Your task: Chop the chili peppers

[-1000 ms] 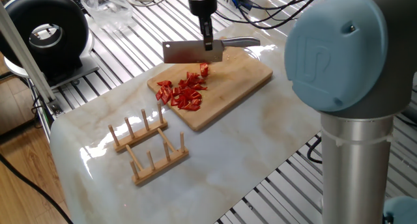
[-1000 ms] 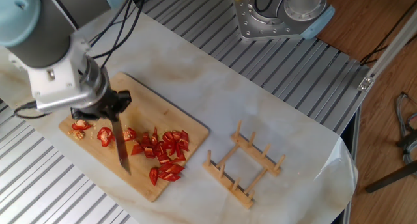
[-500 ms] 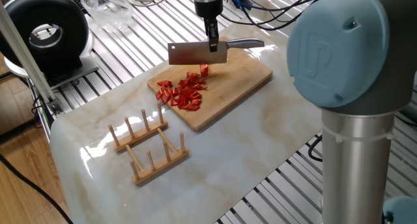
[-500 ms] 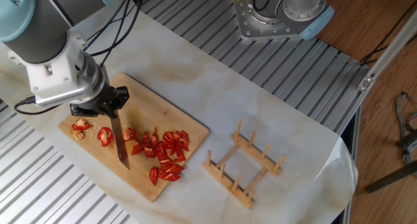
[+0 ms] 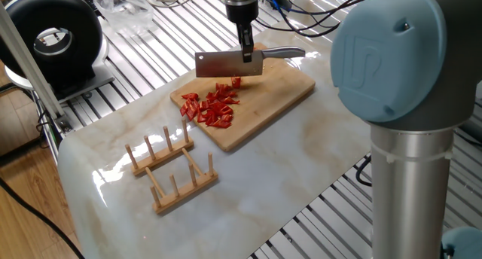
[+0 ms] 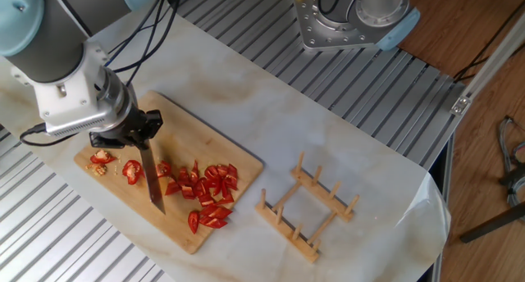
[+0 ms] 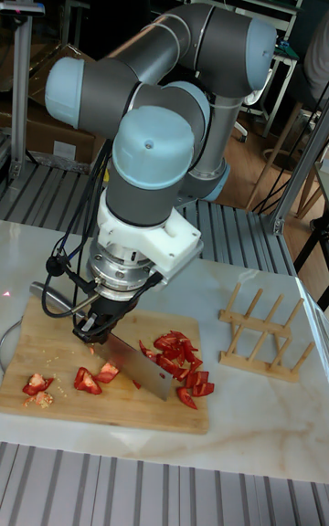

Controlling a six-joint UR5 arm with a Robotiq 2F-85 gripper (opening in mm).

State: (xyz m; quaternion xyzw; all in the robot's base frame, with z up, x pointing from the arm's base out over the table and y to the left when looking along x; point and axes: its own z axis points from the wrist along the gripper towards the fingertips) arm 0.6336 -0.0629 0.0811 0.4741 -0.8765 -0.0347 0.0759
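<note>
UR5 arm (image 7: 174, 115) fills most of the tall fixed view, and its big blue joint cap (image 5: 392, 56) blocks the right side of one fixed view. White marble surface (image 6: 344, 163) carries everything, with ribbed metal decking around it. Black round device (image 5: 53, 37) sits well off to the claw's side, off the marble. Bamboo cutting board (image 5: 271, 93) lies directly under the claw. Wooden peg rack (image 5: 169, 169) lies on the marble, well apart from the claw and beyond the board's end.

Claw (image 6: 131, 134) is clamped on the top of a cleaver's blade, near the handle. The blade hangs above the board, edge down, flat side facing one fixed view, metal handle (image 5: 282, 53) sticking out past the claw. In the other fixed view the blade (image 6: 152, 184) runs across the board's width.

Compared with a second ago the cleaver sits at about the same height and slightly further along the board; the last half second shows almost no shift.

Chili peppers (image 6: 205, 192) are already cut into many small red bits, no long halves visible. The main heap lies on the board on the rack side of the blade, spread loosely along the board's length. A few bits (image 6: 102, 159) lie on the other side of the blade, near the board's end, with pale seed crumbs beside them. One bit (image 5: 236, 82) sits just below the blade.
</note>
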